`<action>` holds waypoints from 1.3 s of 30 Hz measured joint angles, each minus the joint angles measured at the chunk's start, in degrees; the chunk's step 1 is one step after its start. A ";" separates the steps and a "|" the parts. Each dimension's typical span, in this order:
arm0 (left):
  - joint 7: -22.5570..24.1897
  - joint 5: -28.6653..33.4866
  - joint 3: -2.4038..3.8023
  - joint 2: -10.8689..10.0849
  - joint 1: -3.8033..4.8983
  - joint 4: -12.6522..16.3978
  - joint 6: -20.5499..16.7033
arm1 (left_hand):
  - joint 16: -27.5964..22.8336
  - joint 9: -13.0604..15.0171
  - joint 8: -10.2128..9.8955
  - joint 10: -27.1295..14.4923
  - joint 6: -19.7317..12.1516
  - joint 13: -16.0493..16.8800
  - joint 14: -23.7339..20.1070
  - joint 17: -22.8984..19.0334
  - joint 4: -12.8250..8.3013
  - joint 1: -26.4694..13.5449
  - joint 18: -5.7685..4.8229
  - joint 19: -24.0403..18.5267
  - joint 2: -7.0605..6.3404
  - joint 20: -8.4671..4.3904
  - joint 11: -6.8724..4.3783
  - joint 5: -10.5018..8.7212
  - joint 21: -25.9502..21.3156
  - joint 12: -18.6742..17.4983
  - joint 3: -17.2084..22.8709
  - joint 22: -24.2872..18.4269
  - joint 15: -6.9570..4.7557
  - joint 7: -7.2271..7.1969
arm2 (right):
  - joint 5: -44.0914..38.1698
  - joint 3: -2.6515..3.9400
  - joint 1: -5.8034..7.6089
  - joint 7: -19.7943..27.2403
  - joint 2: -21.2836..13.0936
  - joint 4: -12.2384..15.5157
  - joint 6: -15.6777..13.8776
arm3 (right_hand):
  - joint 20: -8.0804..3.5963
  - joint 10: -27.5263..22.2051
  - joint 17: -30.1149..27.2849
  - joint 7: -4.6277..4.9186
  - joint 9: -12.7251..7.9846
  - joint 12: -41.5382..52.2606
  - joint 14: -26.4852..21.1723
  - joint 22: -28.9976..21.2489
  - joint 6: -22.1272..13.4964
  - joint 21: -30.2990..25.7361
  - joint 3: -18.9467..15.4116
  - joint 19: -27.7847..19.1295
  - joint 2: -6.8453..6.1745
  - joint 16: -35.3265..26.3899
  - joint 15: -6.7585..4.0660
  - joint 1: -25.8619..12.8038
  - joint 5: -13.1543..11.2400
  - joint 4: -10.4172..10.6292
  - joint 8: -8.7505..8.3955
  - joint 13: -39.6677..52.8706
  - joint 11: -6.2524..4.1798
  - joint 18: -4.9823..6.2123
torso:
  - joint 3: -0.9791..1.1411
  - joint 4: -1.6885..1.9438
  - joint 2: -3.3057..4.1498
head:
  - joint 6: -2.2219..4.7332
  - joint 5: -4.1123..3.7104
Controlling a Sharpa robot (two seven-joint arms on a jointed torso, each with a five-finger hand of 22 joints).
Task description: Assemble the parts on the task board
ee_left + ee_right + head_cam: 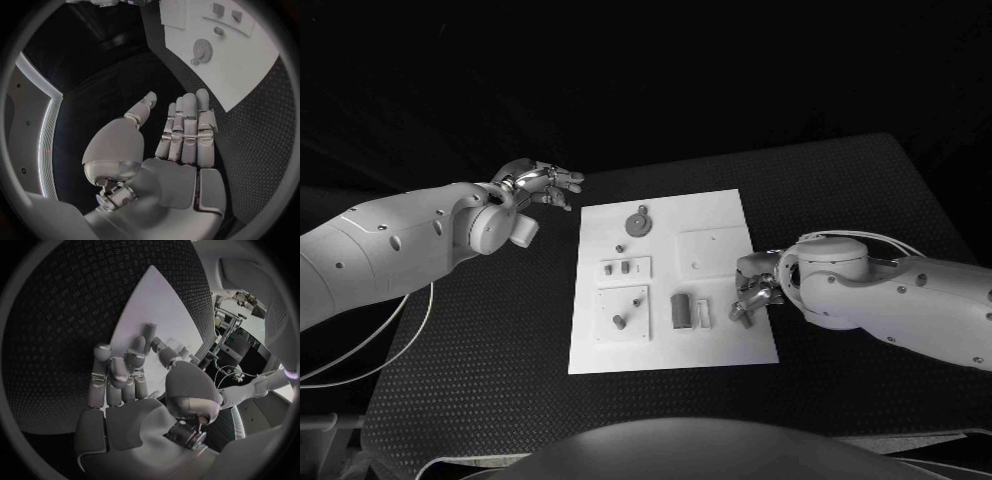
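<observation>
The white task board lies mid-table. On it I see a round grey gear, a small peg, two small pieces in a raised plate, a peg in another plate, and a dark block beside a pale piece. My left hand hovers off the board's far left corner, fingers straight, holding nothing. In the left wrist view its fingers point towards the board and gear. My right hand sits at the board's right edge, fingers bent over the board, a small grey cylinder seen in them.
The black textured table surrounds the board, with bare room on its left and in front of it. A thin cable hangs off my left arm near the table's left edge.
</observation>
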 measured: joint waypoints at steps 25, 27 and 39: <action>-0.24 -0.33 0.00 -0.05 0.00 0.01 0.09 | 0.00 0.01 0.00 0.00 0.00 -0.02 0.00 0.04 0.00 0.00 0.00 -0.01 0.00 0.01 0.00 0.00 0.00 0.00 0.00 0.04 0.00 -0.01 | 9.45 0.06 -0.22 -0.16 -1.52 1.87 -6.05 | 0.54 -0.12 0.06 1.96 -3.43 0.00 0.13 0.00 -1.83 0.76 3.05 -0.29 -0.72 0.00 1.53 1.27 25.83 3.03 -13.17 0.01 1.13 -0.53 | 0.07 -0.01 0.01 | 0.00 -0.05; -0.26 -0.34 0.00 -0.02 0.00 0.01 0.10 | 0.00 0.01 0.00 0.00 0.00 -0.02 0.00 0.04 0.00 0.00 0.00 -0.01 0.00 0.01 0.00 0.00 0.00 0.00 0.00 0.04 0.00 -0.01 | 10.85 0.15 -0.22 -0.16 -1.52 1.94 -6.78 | 0.54 -0.21 0.06 2.45 -4.05 0.00 0.12 0.00 -2.33 0.76 3.05 -0.29 -0.72 0.00 1.53 1.27 28.87 3.03 -13.14 0.01 1.23 -0.58 | 0.05 -0.01 0.01 | 0.00 -0.05; -0.40 -0.38 0.00 0.13 0.00 -0.02 0.21 | 0.00 0.02 0.00 0.00 -0.01 0.03 0.00 0.09 0.00 0.00 -0.01 -0.01 0.00 0.01 0.00 0.00 -0.21 0.00 0.00 0.09 0.00 -0.03 | 21.52 0.23 0.05 -0.52 -0.08 1.18 -10.64 | 0.56 0.01 0.06 3.79 -4.08 0.23 -0.03 0.00 -3.30 1.01 3.06 -0.30 -0.72 0.01 1.39 1.28 29.64 3.02 -12.44 0.01 1.01 -0.63 | -0.01 0.00 0.01 | 0.00 0.17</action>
